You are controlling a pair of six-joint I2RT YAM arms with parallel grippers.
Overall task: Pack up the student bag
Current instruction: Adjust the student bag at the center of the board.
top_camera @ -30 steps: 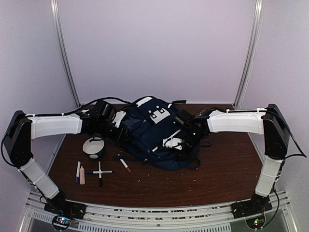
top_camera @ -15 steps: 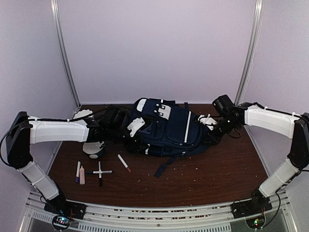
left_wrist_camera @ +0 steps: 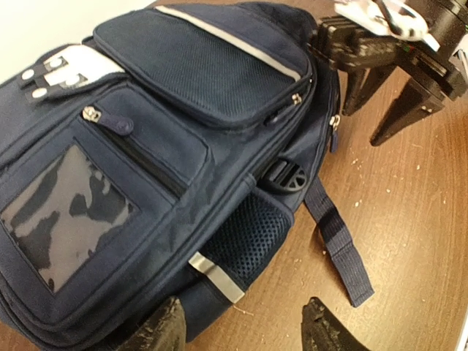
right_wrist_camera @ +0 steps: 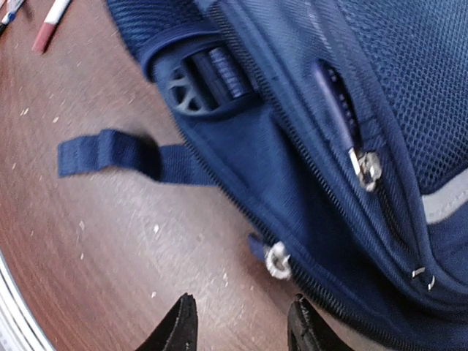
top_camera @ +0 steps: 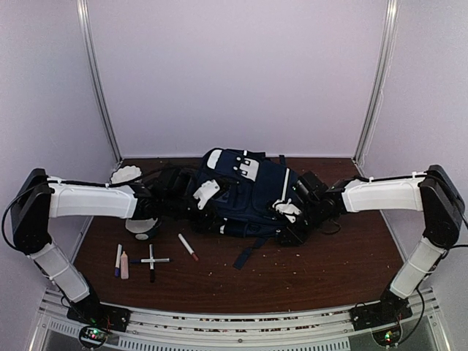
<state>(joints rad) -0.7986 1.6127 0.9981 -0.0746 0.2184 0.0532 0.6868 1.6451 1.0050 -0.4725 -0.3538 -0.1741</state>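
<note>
A round white-and-dark thing (top_camera: 142, 227) sits half under the left arm. Loose markers (top_camera: 139, 261) lie at the student bag's eight o'clock, and a red-tipped marker (top_camera: 188, 247) lies nearer it. The student bag (top_camera: 248, 194) lies flat mid-desk (top_camera: 351, 270). The left hand (left_wrist_camera: 241, 329) hangs at the bag's nine o'clock corner, fingers apart, empty. A strap (top_camera: 247, 254) trails at six o'clock. The right hand (right_wrist_camera: 241, 322) hovers at four o'clock, parted and empty, just beside a zipper pull (right_wrist_camera: 278, 261).
</note>
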